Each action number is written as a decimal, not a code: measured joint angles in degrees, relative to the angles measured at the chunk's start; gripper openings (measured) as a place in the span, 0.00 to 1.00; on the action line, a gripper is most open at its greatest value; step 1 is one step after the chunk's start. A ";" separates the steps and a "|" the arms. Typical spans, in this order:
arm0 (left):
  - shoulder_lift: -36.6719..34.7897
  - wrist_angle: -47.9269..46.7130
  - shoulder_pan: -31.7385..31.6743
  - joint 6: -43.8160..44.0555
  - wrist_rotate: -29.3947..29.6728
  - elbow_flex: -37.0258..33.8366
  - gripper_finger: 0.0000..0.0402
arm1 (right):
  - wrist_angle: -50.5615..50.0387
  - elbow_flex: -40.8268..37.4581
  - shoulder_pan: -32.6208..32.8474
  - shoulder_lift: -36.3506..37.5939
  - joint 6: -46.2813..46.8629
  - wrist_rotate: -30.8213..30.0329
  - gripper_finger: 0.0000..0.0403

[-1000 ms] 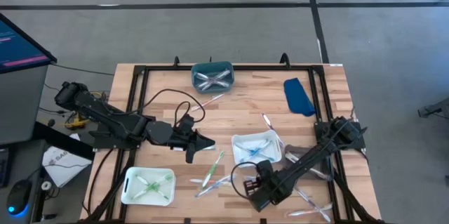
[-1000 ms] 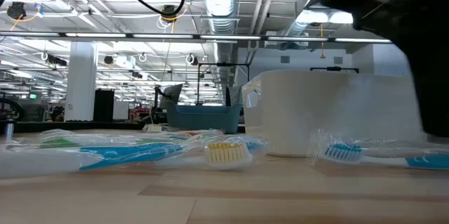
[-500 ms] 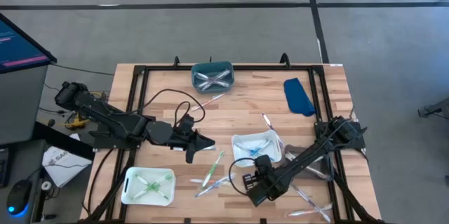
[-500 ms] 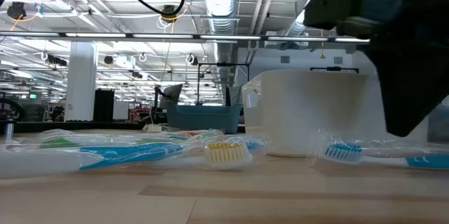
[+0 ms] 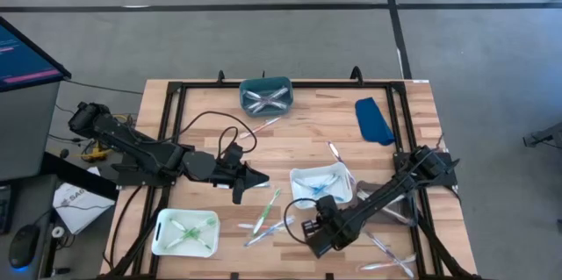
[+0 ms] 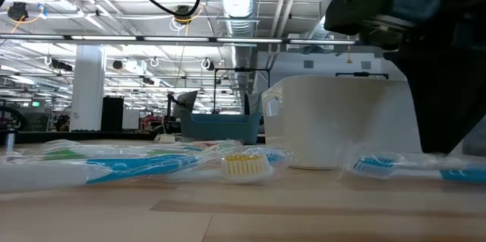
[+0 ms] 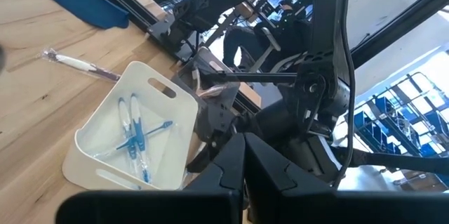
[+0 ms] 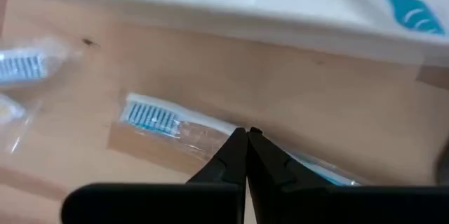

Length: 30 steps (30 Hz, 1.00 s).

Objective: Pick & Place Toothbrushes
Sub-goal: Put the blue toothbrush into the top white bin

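Note:
Loose wrapped toothbrushes lie flat on the wooden table near its front. One blue toothbrush lies just outside the white tray, which holds other blue ones. My right gripper points down over that toothbrush's handle, shut. In the low view it is the dark mass above the same toothbrush. My left gripper hangs shut above the table's middle left, holding nothing. My right gripper comes from above with its shut fingertips at the wrapped handle of the blue toothbrush, behind the bristle head. I cannot tell whether they touch the wrapper. The toothbrush lies flat on the table.
A teal tray with pale toothbrushes stands at the far edge, and a white tray with green ones at the front left. A blue cloth lies at the far right. More toothbrushes lie at the front right. A black frame borders the table.
My right gripper has edged toward the table's left and a little down, nearer the blue toothbrush beside the white tray. It has stayed shut.

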<state>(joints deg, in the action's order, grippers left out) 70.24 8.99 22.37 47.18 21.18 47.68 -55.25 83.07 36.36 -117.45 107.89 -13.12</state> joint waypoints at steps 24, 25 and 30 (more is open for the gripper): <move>0.00 0.05 0.09 -0.44 0.00 0.00 0.00 | 7.12 4.57 1.11 0.09 -18.46 8.50 0.00; 0.00 0.04 0.11 -0.44 -0.01 0.00 0.00 | 7.22 5.26 1.07 0.09 -22.01 8.52 0.00; 0.00 0.05 0.11 -0.42 -0.01 0.00 0.00 | 2.17 9.10 1.06 0.14 -43.93 9.80 0.00</move>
<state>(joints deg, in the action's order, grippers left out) 70.24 9.05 22.48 46.76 21.17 47.68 -53.07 92.17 37.42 -117.31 63.96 -3.31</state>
